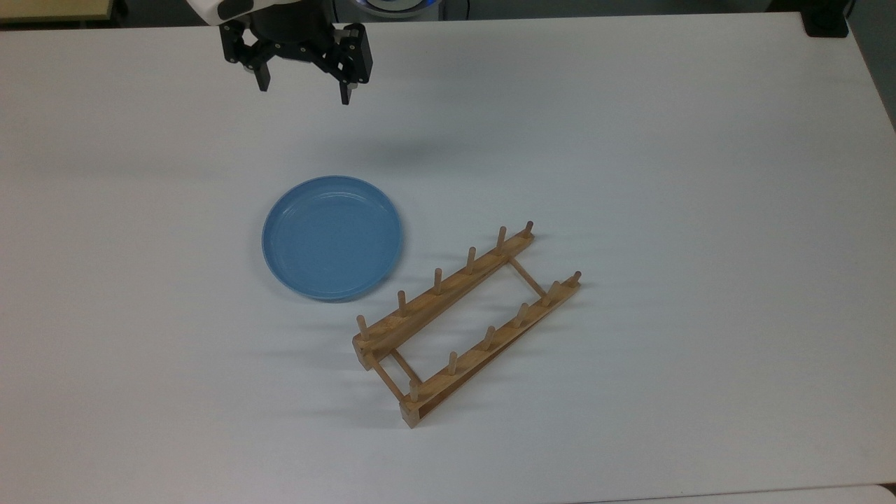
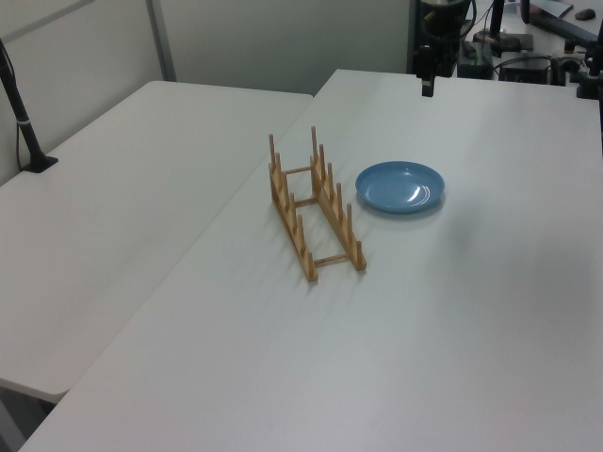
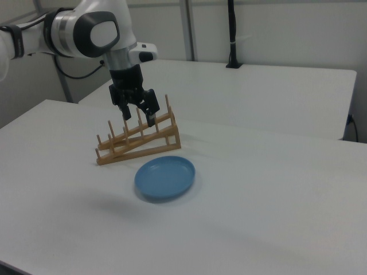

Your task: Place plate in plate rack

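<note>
1. Plate (image 1: 332, 238): a round, shallow, light-blue plastic disc with a raised rim and a smooth, slightly glossy face. It lies flat on the table (image 1: 630, 140), just beside the rack (image 1: 465, 323) and not touching it.
2. Rack: light-brown wood, two long parallel rails joined by thin crossbars, each rail carrying six short round pegs. It sits at a slant across the top view, with no plate in it.
3. Table: a matte white, smooth top.
4. Gripper (image 1: 302, 89): black, on a white arm (image 3: 86, 31), hanging above the table well apart from the plate toward the top view's upper edge. Its two fingers are spread wide, holding nothing.
</note>
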You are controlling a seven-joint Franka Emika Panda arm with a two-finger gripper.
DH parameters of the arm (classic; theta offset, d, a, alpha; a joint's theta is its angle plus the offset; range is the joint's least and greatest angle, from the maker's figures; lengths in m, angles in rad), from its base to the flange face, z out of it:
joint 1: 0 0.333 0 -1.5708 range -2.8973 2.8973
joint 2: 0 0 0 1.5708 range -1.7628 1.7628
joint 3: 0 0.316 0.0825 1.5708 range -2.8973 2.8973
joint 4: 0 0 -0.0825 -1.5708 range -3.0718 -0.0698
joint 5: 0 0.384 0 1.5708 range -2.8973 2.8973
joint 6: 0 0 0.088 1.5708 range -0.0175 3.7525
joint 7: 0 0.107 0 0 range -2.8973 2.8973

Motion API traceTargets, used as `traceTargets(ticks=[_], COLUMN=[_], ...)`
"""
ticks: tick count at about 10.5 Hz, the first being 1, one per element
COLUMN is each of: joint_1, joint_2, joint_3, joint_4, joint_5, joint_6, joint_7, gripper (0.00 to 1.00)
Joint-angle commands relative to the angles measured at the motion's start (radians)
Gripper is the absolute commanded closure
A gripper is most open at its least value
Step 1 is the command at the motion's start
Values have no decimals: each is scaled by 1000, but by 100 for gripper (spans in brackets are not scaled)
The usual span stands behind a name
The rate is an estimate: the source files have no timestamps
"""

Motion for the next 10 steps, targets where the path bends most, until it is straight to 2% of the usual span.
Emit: traceTargets(ticks=[1, 3, 7, 10], joint_1=[-36, -68, -134, -144], joint_2=[15, 38, 139, 179], joint_3=[-2, -4, -4, -5], joint_4=[-7, -6, -2, -4], joint_5=[60, 65, 70, 74], joint_6=[61, 104, 109, 129], joint_7=[-87, -126, -328, -359], gripper=[0, 0, 0, 0])
